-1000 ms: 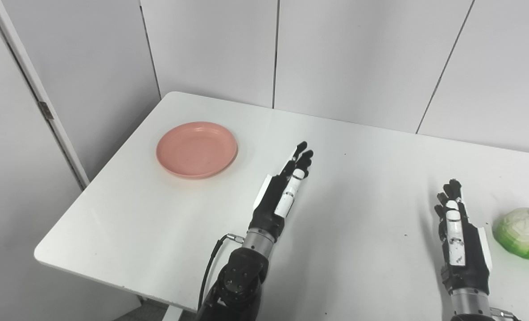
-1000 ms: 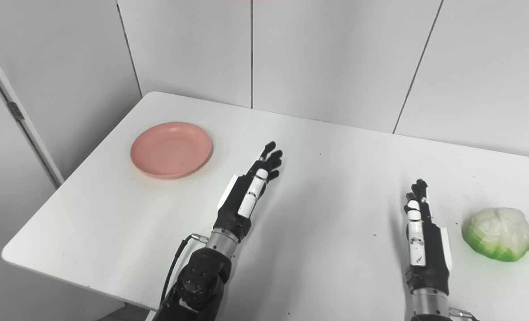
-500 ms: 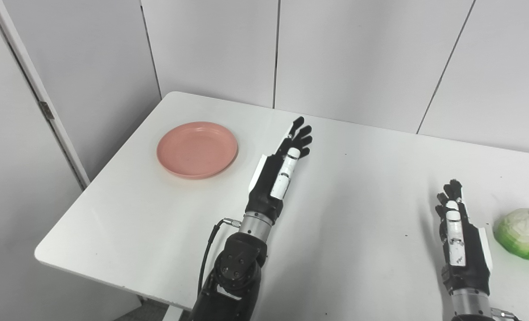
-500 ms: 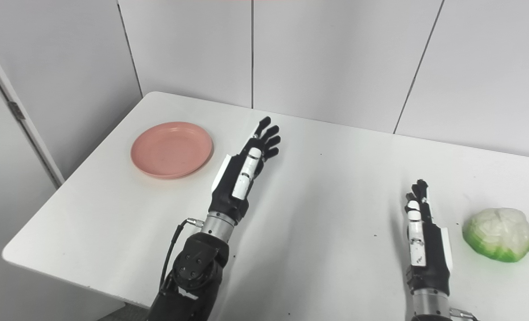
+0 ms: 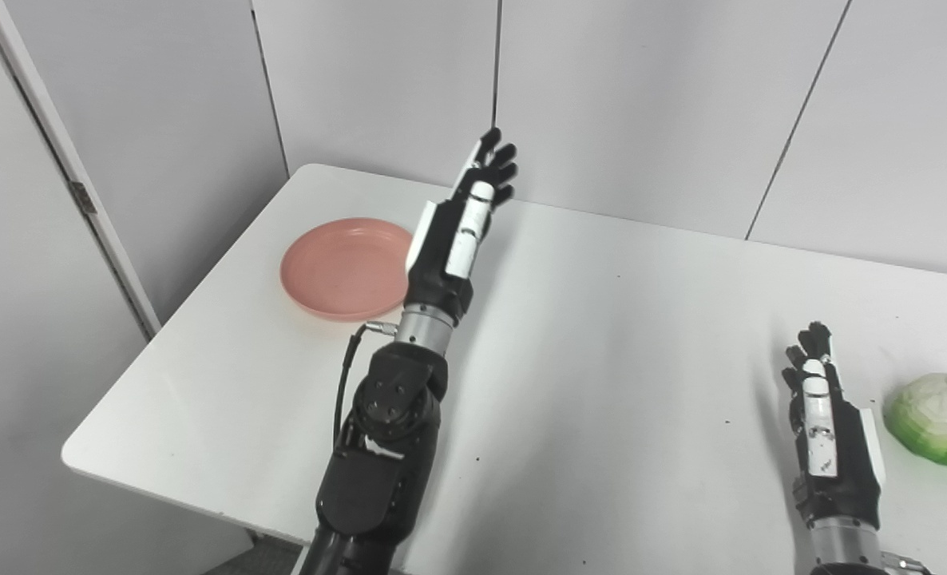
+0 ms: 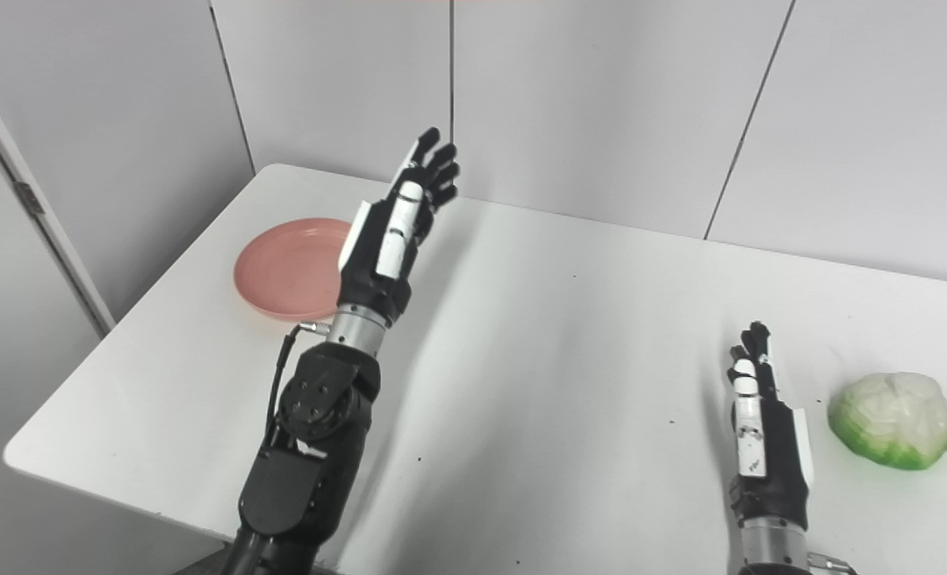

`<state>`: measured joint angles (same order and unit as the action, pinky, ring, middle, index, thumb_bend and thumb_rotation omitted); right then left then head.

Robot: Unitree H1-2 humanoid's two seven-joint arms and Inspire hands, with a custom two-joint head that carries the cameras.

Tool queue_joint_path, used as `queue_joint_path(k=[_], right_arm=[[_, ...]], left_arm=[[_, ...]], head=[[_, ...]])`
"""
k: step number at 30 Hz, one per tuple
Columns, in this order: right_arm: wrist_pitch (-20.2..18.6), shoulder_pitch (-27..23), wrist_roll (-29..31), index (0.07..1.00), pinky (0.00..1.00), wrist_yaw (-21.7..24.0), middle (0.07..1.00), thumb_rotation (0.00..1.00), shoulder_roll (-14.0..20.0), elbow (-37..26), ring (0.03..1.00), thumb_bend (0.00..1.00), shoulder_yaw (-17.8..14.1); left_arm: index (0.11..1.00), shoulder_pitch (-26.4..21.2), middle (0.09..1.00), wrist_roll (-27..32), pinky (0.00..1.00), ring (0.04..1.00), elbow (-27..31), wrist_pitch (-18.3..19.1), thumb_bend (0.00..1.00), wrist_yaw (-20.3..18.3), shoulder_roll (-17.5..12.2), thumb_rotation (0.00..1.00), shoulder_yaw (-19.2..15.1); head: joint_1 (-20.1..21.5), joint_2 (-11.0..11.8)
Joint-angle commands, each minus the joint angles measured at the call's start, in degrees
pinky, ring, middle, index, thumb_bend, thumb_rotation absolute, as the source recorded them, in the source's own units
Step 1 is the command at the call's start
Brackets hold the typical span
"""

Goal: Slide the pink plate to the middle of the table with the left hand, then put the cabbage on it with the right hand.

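- Left eye view: the left robot hand [image 5: 459,228] is raised above the tabletop [image 5: 601,335], fingers spread and empty, beside the pink plate [image 5: 338,270] lying at the left
- Right eye view: the right robot hand [image 6: 761,435] is held open and empty near the cabbage [image 6: 891,419] at the right edge

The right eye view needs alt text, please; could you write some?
The left hand is raised open beside a pink plate near a white table's left edge. The right hand rests open beside a cabbage at the right.
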<state>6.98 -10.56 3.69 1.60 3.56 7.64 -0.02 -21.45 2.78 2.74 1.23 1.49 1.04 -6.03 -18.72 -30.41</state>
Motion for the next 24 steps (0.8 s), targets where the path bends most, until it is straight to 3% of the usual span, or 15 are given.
queue_joint_path(k=[1, 13, 24], right_arm=[[0.42, 2.33, 0.14, 1.000, 1.00, 0.49, 1.000, 1.00, 0.58, 3.16, 0.989, 0.08, -0.65], [0.65, 2.17, 1.60, 1.000, 1.00, 1.05, 1.000, 1.00, 0.58, 3.16, 0.989, 0.08, -0.99], [0.53, 2.21, 1.14, 1.000, 1.00, 1.92, 1.000, 1.00, 1.21, 2.81, 1.000, 0.06, -0.47]], left_arm=[[0.939, -3.52, 0.945, 0.87, 0.92, 0.938, 0.33, -0.43, 0.43, 1.43, -1.03, 1.00, -1.43], [0.945, -8.07, 0.945, 3.81, 0.92, 0.931, -3.77, -0.48, 0.42, 3.59, -6.53, 1.00, -7.58], [0.957, -11.30, 0.953, 5.64, 0.94, 0.960, -10.69, 0.13, 0.42, 5.00, -13.62, 1.00, -12.66]], head=[[-0.30, -0.06], [-2.16, 0.00], [-3.04, 0.12]])
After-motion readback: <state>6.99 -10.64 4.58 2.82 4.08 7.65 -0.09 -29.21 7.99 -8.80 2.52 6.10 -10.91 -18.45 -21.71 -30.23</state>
